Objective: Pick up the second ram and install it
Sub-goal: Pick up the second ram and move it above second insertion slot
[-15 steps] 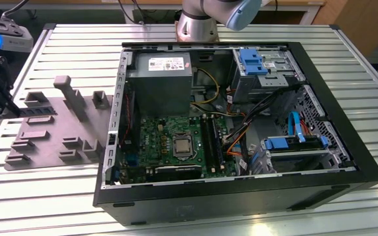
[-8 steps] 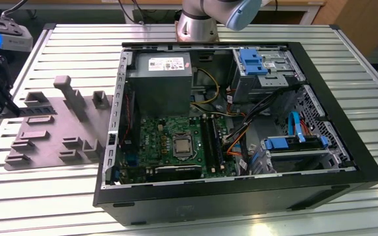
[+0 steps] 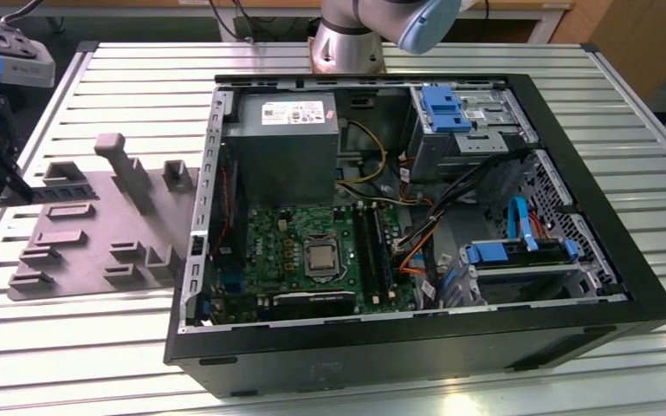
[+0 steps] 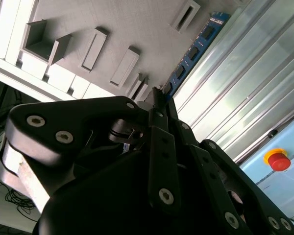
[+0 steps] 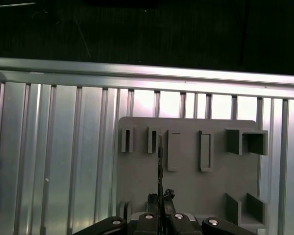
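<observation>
**Second ram (image 4: pixel 193 51): pinched by one end, with room for trouble**

Sits clamped between the pressed-together fingers of the gripper (image 4: pixel 157 100), low over the grey fixture plate (image 3: pixel 90 234) at the exterior view's left, well apart from the open computer case (image 3: pixel 610 286). Cannot tell whether quite clear of the plate. Could pivot or slide in the pinch, being held near one end with most of the length jutting free. Could also catch on the upright fixture blocks (image 3: pixel 119 160) just beside it, or knock the case wall during any carry across. Risks a snag on the loose cables (image 3: pixel 419 243) close to the motherboard sockets (image 3: pixel 370 247) (probably the tightest spot). Looks long, thin and flat: a bluish-dark board with a row of small black chips in the second wrist view, a mere sliver edge-on in the first wrist view.
</observation>
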`<state>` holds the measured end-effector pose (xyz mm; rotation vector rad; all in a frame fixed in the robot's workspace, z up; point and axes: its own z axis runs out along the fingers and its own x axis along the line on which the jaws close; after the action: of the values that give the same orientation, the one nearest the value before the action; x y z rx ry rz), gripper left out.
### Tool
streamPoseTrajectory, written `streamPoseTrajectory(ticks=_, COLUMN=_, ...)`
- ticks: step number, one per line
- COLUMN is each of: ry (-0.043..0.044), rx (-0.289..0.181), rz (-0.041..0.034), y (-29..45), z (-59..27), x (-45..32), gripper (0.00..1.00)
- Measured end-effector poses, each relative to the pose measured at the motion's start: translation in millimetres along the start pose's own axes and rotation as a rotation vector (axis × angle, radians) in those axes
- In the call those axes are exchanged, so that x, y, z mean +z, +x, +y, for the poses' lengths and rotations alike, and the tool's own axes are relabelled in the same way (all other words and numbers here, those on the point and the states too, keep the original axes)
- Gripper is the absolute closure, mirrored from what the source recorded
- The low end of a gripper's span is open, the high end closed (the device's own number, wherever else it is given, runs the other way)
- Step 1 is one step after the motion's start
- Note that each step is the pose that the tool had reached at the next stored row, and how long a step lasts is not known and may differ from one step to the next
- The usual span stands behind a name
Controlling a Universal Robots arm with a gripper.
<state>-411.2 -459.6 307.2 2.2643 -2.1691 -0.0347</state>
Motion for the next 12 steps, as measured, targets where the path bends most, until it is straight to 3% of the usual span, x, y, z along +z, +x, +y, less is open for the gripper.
streamPoseTrajectory(ticks=12, ry=0.0001, rx=0.0, rz=0.0, y=-0.1, z=0.2, x=-7.4, gripper=0.86)
